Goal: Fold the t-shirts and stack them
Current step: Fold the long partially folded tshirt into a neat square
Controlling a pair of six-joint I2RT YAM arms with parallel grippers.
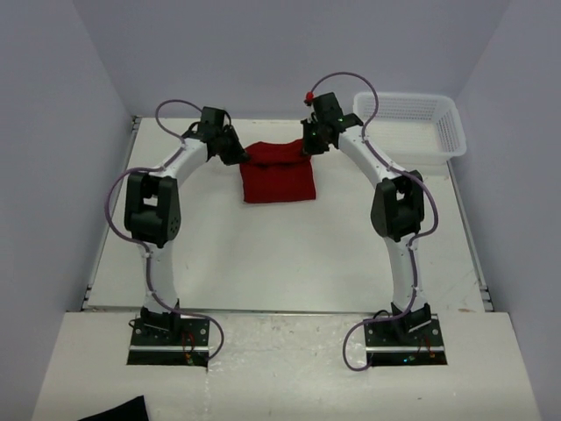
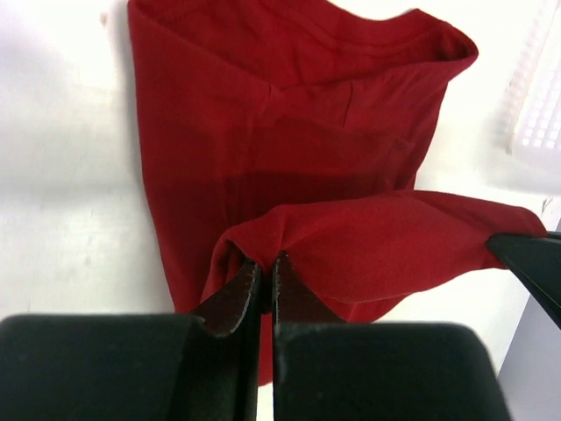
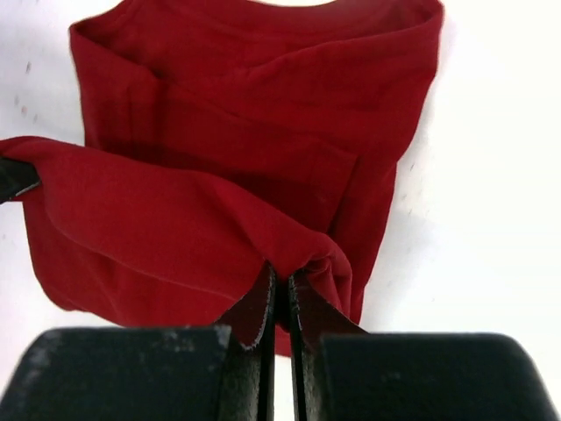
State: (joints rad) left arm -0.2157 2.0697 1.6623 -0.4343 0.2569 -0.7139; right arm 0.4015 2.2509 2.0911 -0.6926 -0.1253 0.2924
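I see the white table (image 1: 263,254) with the dark red t-shirt (image 1: 279,175) lying on it near the far edge, about in the middle between the left and right edges. The shirt is folded into a compact shape, and its far hem is lifted from the surface. The white mesh basket (image 1: 451,132) stands at the far right corner, apart from the shirt.

The left gripper (image 2: 267,272) is clenched on the left end of the lifted hem; the cloth bunches just where the fingertips meet. The right gripper (image 3: 280,281) pinches the right end in the same way. The hem hangs as a band between both grippers, above the flat part of the shirt.

A black cloth scrap (image 1: 114,410) lies at the near left corner.
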